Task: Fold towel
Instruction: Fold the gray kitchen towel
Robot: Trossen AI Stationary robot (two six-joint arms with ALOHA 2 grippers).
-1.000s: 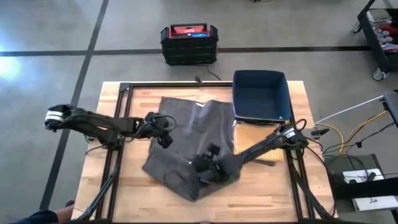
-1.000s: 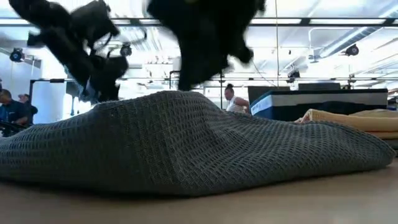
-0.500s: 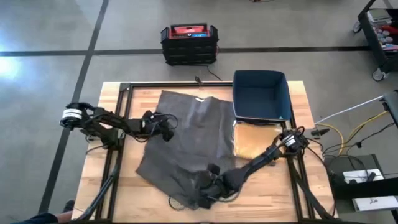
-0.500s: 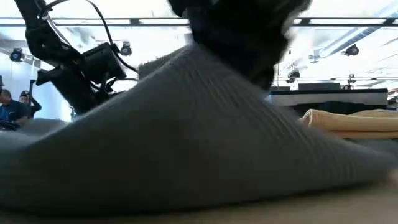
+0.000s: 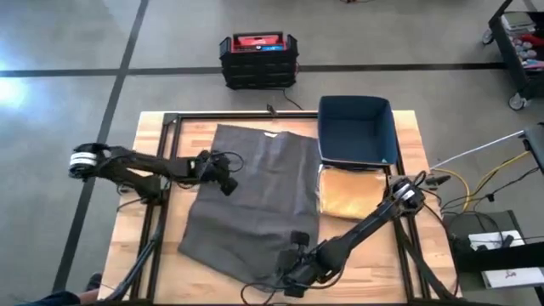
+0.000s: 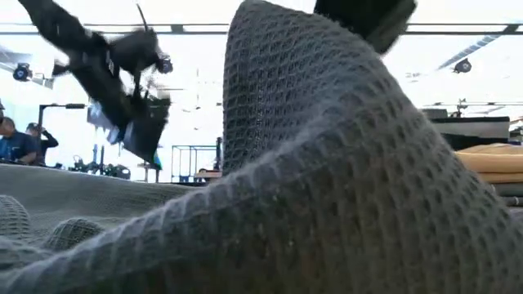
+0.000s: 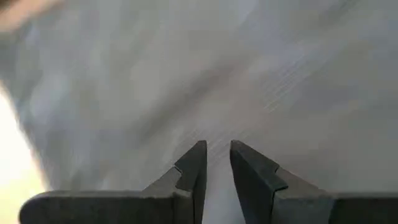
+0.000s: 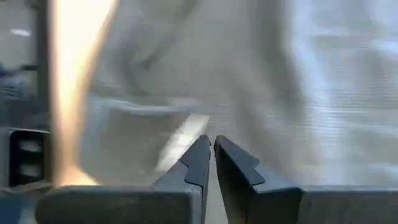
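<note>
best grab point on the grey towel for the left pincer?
Judging from the high view: the dark grey waffle-weave towel lies mostly flat, its near corner apparently lifted at the right pincer. The left pincer sits at the towel's left edge; grip that edge, coming in from the left side of the wooden table.

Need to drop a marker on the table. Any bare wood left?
Bare strip left of the gray towel, though the left end effector hangs over its edge. Small patch right of the right end effector, below the tan cloth. Blue bin and tan cloth crowd the right.
</note>
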